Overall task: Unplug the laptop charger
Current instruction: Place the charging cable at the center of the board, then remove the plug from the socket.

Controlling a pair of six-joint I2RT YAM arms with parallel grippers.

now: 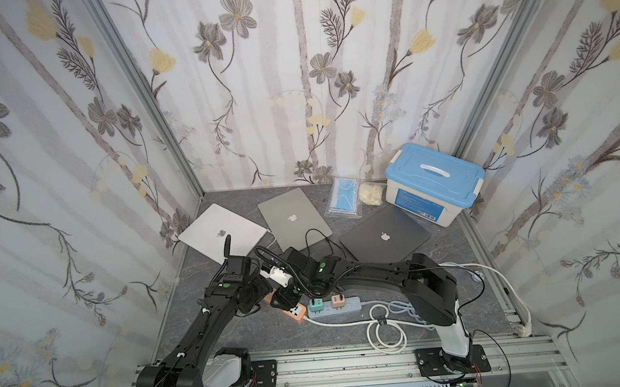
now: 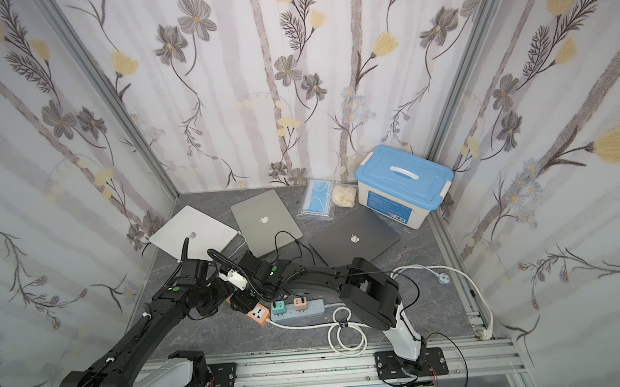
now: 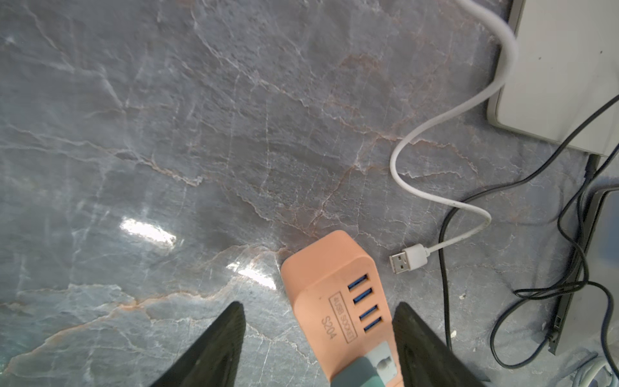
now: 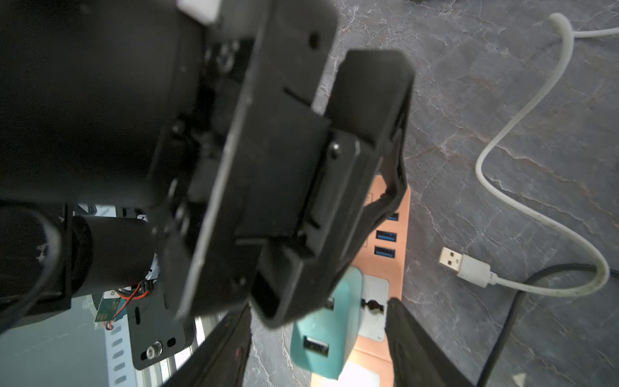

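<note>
Charger plug: the white USB plug point(image 3: 407, 261) lies loose on the grey marbled desk point(image 3: 167, 134). It is just beside the USB end of the orange power strip point(image 3: 328, 268), apart from it and in none of the four blue ports.
Charger cable: the white cable point(image 3: 435, 124) snakes from the plug to the edge of the white laptop point(image 1: 221, 232) at far left.
Left tool point(image 3: 318, 305): released, fingers spread either side of the orange strip. One runs close along its edge, the other stands clear; contact cannot be told.
Right tool point(image 4: 318, 303): released, gripping nothing. Fingers are apart over the strip's socket end, with a teal adapter point(image 4: 321, 335) showing between them.
Arms: both wrists crowd over the orange strip near the desk's centre, hiding the plug in both top views.
Blue strip: a light blue power strip point(image 1: 346, 306) lies just right of the orange one and carries a pink adapter point(image 1: 336, 300).
Other: grey laptop point(image 1: 293, 220) far centre, dark laptop point(image 1: 384, 237) to its right, blue-lidded box point(image 1: 434, 182) far right.
</note>
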